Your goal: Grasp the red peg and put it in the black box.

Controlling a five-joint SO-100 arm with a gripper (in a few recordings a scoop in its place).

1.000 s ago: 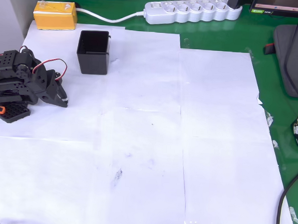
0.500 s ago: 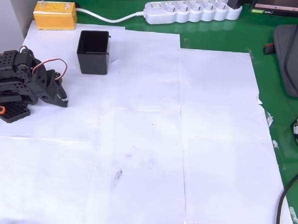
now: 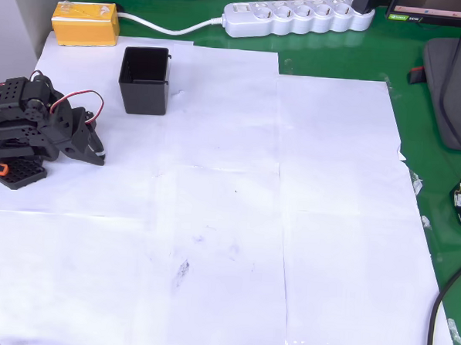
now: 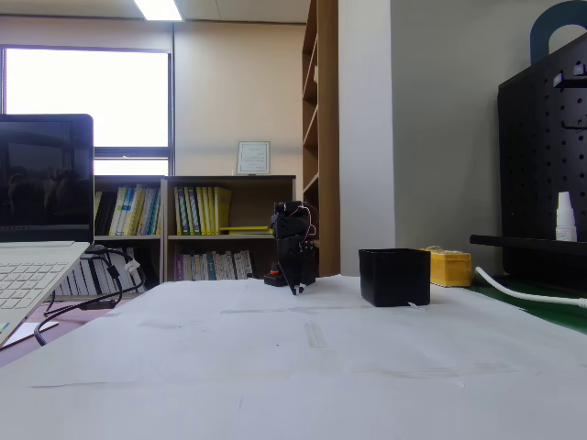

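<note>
Nothing has moved since the earlier overhead frames: the arm stays folded at the left edge, and the black box (image 3: 145,79) sits at the same place on the white paper (image 3: 228,219).

Going left to right in the overhead view, the gripper (image 3: 98,155) comes first, at about 9 o'clock of the picture, its tips pointing toward 4 o'clock and low over the paper. The claw looks drawn together with nothing visible between the tips, but the tips are small and dark, so I cannot tell this for sure. Next, at about 2 o'clock from the gripper and near it, stands the black box, upright with its mouth open; its inside is dark, and whether the red peg lies in it I cannot tell. The yellow box (image 3: 85,23) is at 11 o'clock from the black box. I find no red peg anywhere on the paper; the orange bit on the arm belongs to the base.

To do this step well, I judge the peg must be located first; if it is in the box, the task is done.

The fixed view adds the height: the box walls (image 4: 394,276) are tall, and the gripper (image 4: 294,290) hangs tip-down close to the table, left of the box. The overhead view alone gives the layout on the paper.
</note>
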